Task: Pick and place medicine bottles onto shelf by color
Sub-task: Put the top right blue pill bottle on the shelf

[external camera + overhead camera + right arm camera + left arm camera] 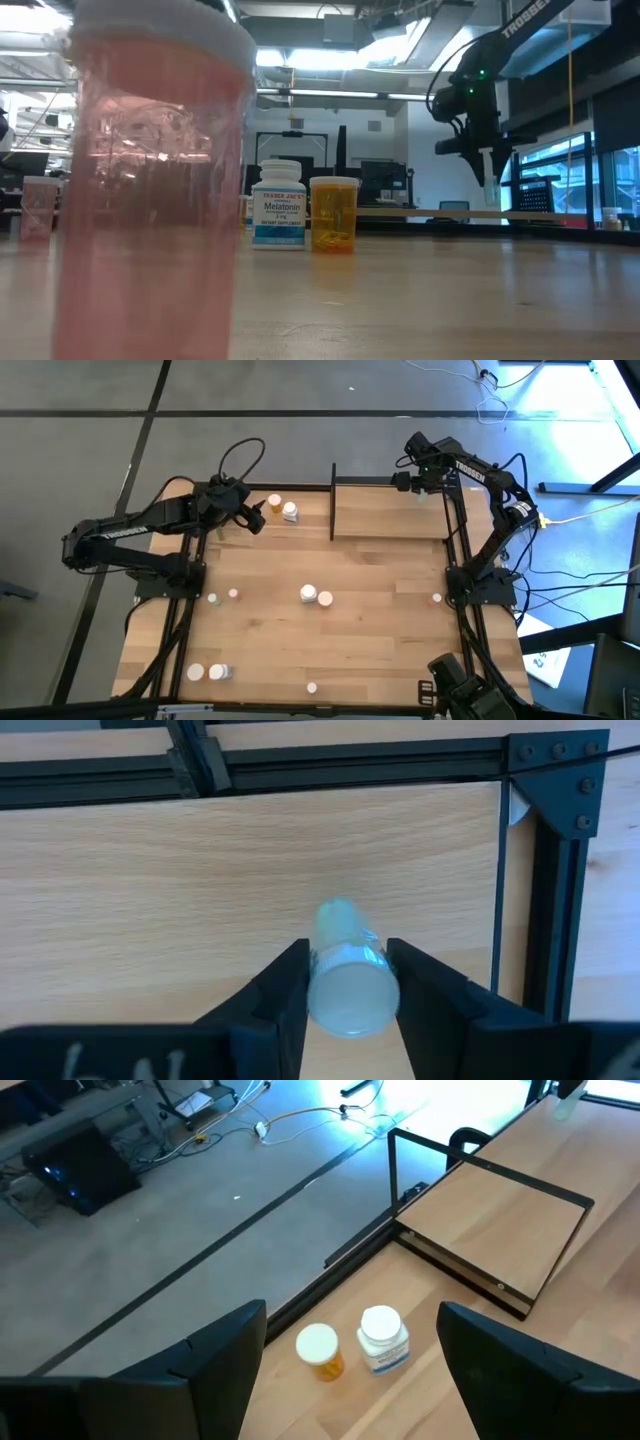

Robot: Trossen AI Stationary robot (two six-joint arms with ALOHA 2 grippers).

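My right gripper (425,487) is over the far right corner of the shelf (385,515) and is shut on a pale green bottle with a white cap (345,995). In the low view it (490,152) hangs above the shelf board (440,212). My left gripper (350,1380) is open near the table's far left, just left of an orange bottle (320,1352) and a white bottle (383,1342). Both stand upright on the table between and beyond its fingers; it touches nothing. My right gripper pinches the pale green bottle between its two fingers, on its sides just under the white cap (345,958). The fingers come from above, pointing down. The bottle hangs upright, cap up, clear of the shelf board below it.
Several bottles stand scattered on the table: two near the middle (309,593), small ones at left (213,598) and right (437,598), more near the front edge (195,672). A pink bottle (150,180) stands right before the low camera. Black posts (550,870) frame the shelf.
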